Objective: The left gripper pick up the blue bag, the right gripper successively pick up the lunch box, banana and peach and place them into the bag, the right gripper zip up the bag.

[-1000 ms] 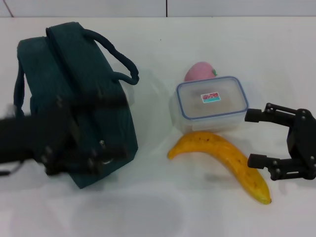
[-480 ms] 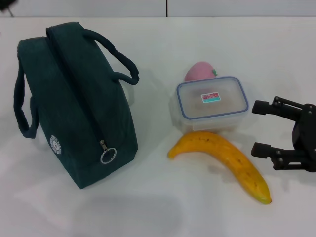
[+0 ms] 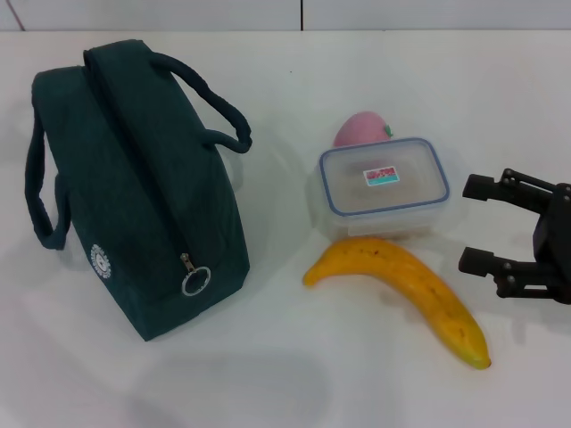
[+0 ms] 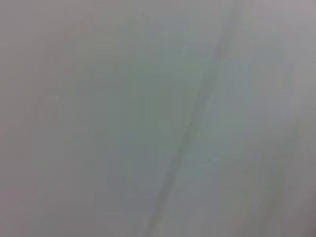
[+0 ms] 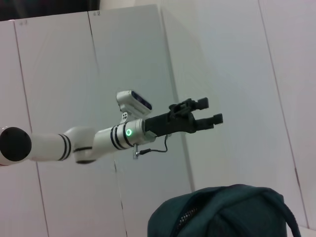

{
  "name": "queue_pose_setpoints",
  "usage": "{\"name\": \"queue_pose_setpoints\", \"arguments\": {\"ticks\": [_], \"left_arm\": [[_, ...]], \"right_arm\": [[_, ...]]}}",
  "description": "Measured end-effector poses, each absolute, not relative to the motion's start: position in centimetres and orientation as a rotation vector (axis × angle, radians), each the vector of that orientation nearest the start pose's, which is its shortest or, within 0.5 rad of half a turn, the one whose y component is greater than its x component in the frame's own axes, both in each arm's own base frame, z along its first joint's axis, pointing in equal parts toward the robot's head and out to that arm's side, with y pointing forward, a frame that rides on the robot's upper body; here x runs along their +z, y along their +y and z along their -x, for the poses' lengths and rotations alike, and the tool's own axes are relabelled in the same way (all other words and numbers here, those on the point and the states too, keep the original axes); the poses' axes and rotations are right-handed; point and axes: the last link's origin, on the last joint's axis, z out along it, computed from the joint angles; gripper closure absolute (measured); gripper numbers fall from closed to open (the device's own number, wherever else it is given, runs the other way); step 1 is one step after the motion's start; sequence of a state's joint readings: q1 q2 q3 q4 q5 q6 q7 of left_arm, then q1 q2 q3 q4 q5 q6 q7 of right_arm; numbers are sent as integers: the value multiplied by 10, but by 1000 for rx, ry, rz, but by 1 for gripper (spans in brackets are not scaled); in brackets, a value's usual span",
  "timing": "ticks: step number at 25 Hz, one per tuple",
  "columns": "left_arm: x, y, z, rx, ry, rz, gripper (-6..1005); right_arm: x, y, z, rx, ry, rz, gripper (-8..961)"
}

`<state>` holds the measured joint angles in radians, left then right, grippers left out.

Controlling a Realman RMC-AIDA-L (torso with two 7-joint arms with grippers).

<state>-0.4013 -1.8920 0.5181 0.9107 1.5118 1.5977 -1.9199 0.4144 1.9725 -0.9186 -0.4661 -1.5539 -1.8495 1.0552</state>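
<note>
The blue bag (image 3: 134, 178) stands on the white table at the left, its zip closed with the silver ring pull (image 3: 195, 281) hanging at the near end. Its top also shows in the right wrist view (image 5: 222, 212). The lunch box (image 3: 384, 187) sits right of the bag, with the peach (image 3: 361, 127) behind it and the banana (image 3: 401, 285) in front of it. My right gripper (image 3: 467, 223) is open and empty, just right of the lunch box and banana. My left gripper (image 5: 211, 110) is out of the head view; the right wrist view shows it raised high above the bag, open and empty.
The white table (image 3: 294, 374) ends at a pale panelled wall (image 3: 357, 13) behind. The left wrist view shows only a blurred grey surface.
My left arm, which hung low over the bag, has lifted away and left the head view. My right gripper has drawn slightly to the right. The bag and food have not moved.
</note>
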Motion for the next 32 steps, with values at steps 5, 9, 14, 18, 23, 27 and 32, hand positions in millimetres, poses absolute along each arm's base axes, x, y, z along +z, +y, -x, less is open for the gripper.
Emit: {"name": "queue_pose_setpoints", "arguments": {"ticks": [5,9,14,18,23,27,32], "left_arm": [[213,345,265,-941,-997,2114,112],[222,343,256,-753,-1079,2120,111],[221,330,226,-642,-1109,2252,111],[216,328,220,-478,-1243,2218,111],[203,330,228,-327,-1429,2137,112],[194,331,235,-277,-1527,2110,111],[182,328,239,-267,-1639,2125,111]], "right_arm": [[24,276,-262,1190,273,2704,67],[23,278,-260,1187,268,2704,67],[22,279,-258,1189,269,2707,67],[22,280,-258,1192,270,2708,67],[21,281,-258,1182,276,2704,67],[20,281,-258,1180,278,2705,67],[20,281,-259,1173,277,2701,67]]}}
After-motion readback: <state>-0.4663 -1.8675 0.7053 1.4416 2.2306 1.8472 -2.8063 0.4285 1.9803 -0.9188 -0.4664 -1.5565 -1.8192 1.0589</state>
